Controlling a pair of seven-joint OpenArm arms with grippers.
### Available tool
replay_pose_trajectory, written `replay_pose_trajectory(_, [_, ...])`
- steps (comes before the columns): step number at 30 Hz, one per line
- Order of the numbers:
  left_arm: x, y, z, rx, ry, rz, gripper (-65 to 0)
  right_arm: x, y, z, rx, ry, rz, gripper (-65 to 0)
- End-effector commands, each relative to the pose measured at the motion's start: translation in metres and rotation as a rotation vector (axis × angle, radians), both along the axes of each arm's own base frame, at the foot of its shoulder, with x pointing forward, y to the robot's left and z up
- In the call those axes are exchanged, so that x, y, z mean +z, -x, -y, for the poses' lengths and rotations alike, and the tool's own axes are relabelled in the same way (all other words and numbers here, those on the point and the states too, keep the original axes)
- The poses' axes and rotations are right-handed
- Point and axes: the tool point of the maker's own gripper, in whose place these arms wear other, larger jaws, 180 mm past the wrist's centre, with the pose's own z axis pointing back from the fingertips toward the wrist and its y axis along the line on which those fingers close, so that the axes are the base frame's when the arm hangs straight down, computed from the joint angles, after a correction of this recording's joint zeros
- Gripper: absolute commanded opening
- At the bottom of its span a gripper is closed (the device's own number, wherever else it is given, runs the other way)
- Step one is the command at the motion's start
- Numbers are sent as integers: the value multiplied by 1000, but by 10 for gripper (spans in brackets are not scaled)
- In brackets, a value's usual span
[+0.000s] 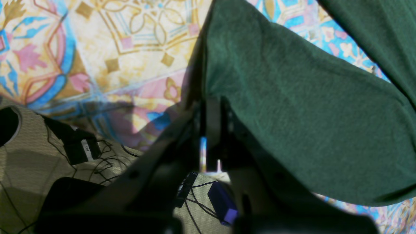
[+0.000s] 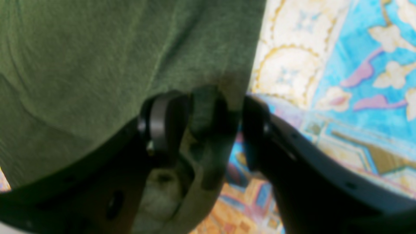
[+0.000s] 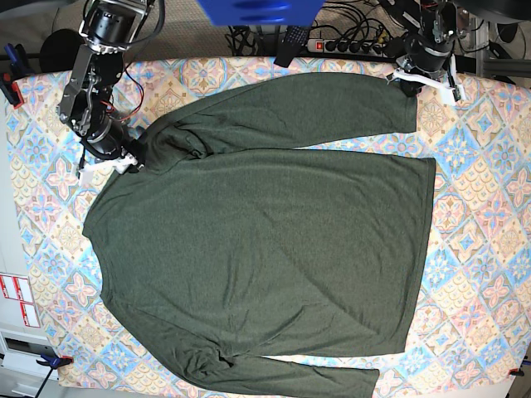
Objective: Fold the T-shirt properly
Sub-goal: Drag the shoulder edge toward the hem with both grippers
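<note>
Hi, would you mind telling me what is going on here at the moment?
A two-armed robot is folding a dark green long-sleeved T-shirt spread across a patterned tablecloth. The left end effector is shut on the cuff end of the upper sleeve, which lies stretched out beyond the top edge of the shirt. The right end effector sits at the shoulder end of that sleeve with its jaws apart, fabric bunched between them. The lower sleeve lies unfolded along the bottom edge.

T-shirt (image 3: 265, 249) spread flat on the patterned tablecloth (image 3: 481, 249), one sleeve stretched out beyond its far edge. Left gripper (image 3: 404, 81) at that sleeve's cuff, far right; right gripper (image 3: 124, 162) at the far-left shoulder.
</note>
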Motion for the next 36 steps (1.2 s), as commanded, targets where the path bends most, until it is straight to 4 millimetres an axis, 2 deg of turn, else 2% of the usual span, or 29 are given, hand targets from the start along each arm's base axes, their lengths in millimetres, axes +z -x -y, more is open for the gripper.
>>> replay_pose_trajectory(1, [5,-3,-2,-8,-9,18,-650,-1,2,2,3,2,-14,-371])
replay_pose_trajectory(4, [6,-4,-5,-6,-17,22,-650,-1,0,3,-5,2,-10,-471])
replay_pose_trajectory(9, [9,-9,-11,-20,-33,31,-650,14,-25,-1,42,1,63,-606])
replay_pose_trajectory(11, [13,-17,-12,-20,-35,51,-650,17,-28,-5,84,1,86,-650])
replay_pose_trajectory(13, [16,-25,-16,-27,-47,65,-650,21,-29,-1,81,8,104,-650])
replay_pose_trajectory(17, [22,-37,-23,-39,-65,92,-650,26,-20,33,-26,20,112,-650])
replay_pose_trajectory(20, [29,-51,-26,-42,-76,123,-650,27,-15,46,-68,25,114,-650])
replay_pose_trajectory(23, [40,-66,-32,-42,-92,165,-650,29,-16,47,-72,26,124,-650])
replay_pose_trajectory(28, [64,-96,-29,-54,-100,256,-650,53,-32,44,-72,0,223,-650])
replay_pose_trajectory(36, [97,-141,-27,-58,-112,381,-650,57,-36,43,-70,-3,241,-650])
